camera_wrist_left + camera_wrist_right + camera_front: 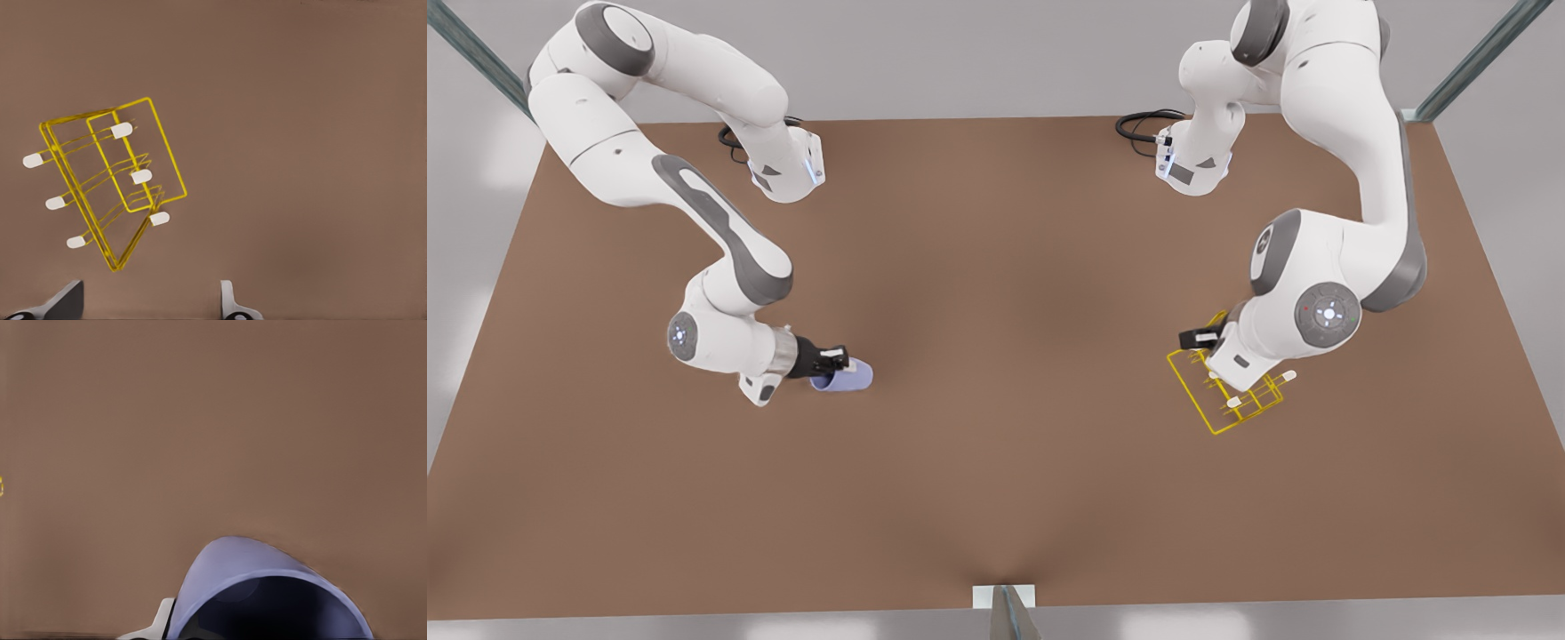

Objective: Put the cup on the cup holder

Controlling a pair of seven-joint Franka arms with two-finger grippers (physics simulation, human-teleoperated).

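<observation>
Right gripper [847, 363], front view's left: fingers pinched cup [845, 377] rim, tilted over worktop [996, 356]. Left gripper [1200, 339], fingers spread, hovered over cup holder [1227, 391]. Risk: cup slipping; arms colliding at rack.

Brown table [996, 356], plain matte top, wider toward the near edge. Black cables [1143, 124] coiled at its far edge. Grey metal struts [1476, 58] at the upper corners.

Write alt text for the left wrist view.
A yellow wire cup holder with white-capped prongs lies on a bare brown table, seen from above. The left gripper hangs over it, its two fingertips spread apart.
</observation>
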